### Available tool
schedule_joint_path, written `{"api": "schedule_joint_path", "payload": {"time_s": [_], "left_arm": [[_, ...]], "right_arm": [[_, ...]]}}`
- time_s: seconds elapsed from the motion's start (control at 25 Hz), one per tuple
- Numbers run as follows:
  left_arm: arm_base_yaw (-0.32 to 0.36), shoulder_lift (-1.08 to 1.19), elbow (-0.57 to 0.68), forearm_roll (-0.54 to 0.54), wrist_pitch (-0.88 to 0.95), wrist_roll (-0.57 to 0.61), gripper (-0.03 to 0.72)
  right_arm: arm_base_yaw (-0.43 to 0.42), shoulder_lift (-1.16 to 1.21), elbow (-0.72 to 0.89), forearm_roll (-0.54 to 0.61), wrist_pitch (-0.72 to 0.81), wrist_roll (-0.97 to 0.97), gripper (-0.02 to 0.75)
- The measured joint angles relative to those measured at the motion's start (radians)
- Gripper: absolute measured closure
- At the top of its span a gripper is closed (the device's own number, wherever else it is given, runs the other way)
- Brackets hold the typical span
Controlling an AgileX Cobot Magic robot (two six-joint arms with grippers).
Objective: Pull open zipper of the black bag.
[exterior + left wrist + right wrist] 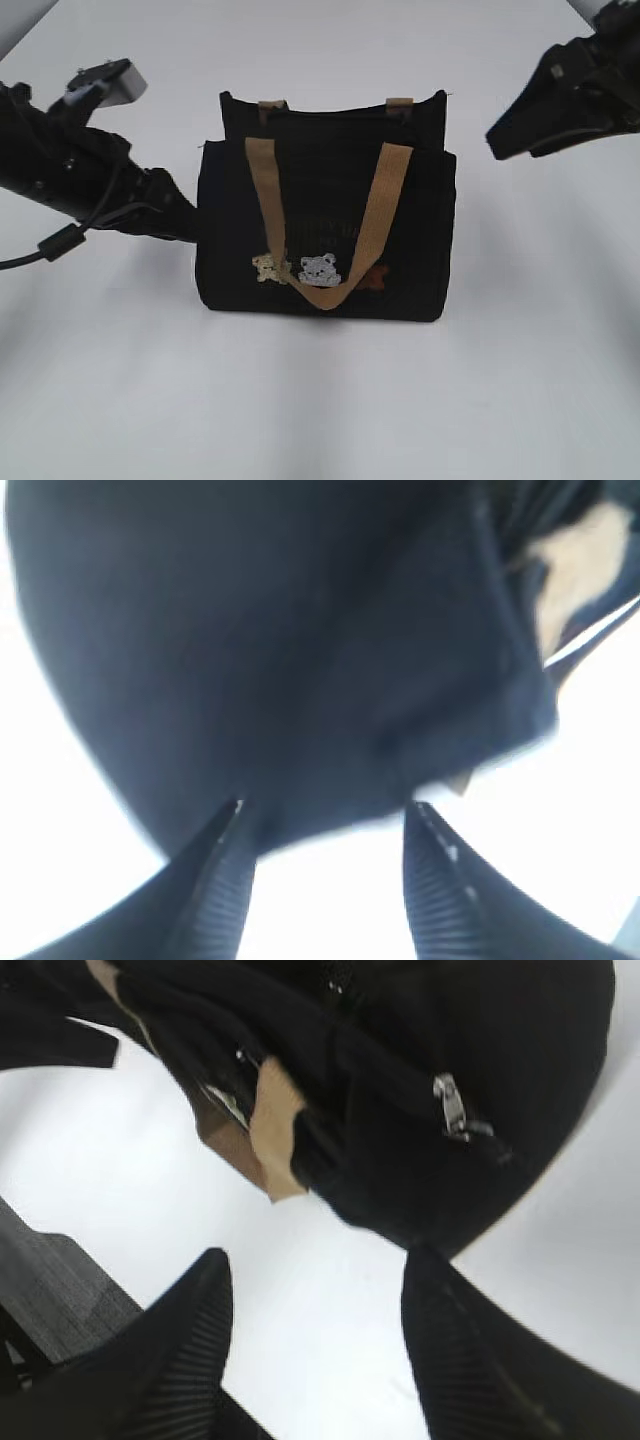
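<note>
Up and to the right of the black bag [325, 230], the right gripper [315, 1270] hangs with jaws apart, empty, nearer the zipper's silver pull [450, 1106] than the likewise parted left gripper [325, 820].

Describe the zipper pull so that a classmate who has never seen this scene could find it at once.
Start at the black bag standing on the white table. In the right wrist view, look at its rounded end: the zipper pull is a small silver metal tab. It is the only shiny piece there, unlike the tan strap.
</note>
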Motion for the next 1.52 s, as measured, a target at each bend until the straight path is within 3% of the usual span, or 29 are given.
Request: {"api": "schedule_joint_path", "payload": {"time_s": [0.12, 0.28, 0.44, 0.64, 0.96, 1.16, 1.52], "left_arm": [[0.0, -0.112, 0.035, 0.219, -0.009, -0.326, 0.398], [0.0, -0.34, 0.142, 0.377, -0.049, -0.552, 0.415], [0.0, -0.633, 0.242, 0.49, -0.025, -0.699, 0.417], [0.0, -1.022, 0.322, 0.636, 0.149, -0.863, 0.417], [0.0, -1.462, 0.36, 0.847, 0.403, -0.924, 0.417], [0.0, -1.646, 0.425, 0.868, 0.405, -0.925, 0.426], [0.0, -1.663, 0.425, 0.866, 0.402, -0.927, 0.433]], "right_arm": [[0.041, -0.096, 0.012, -0.24, 0.061, 0.235, 0.317], [0.086, -0.257, 0.132, -0.485, 0.154, 0.463, 0.317], [0.091, -0.489, 0.336, -0.573, 0.165, 0.521, 0.317], [0.091, -0.851, 0.554, -0.604, 0.177, 0.519, 0.317], [0.091, -1.26, 0.65, -0.621, 0.152, 0.505, 0.318], [0.091, -1.418, 0.682, -0.617, 0.089, 0.498, 0.32], [0.091, -1.495, 0.684, -0.616, 0.079, 0.497, 0.384]]}}
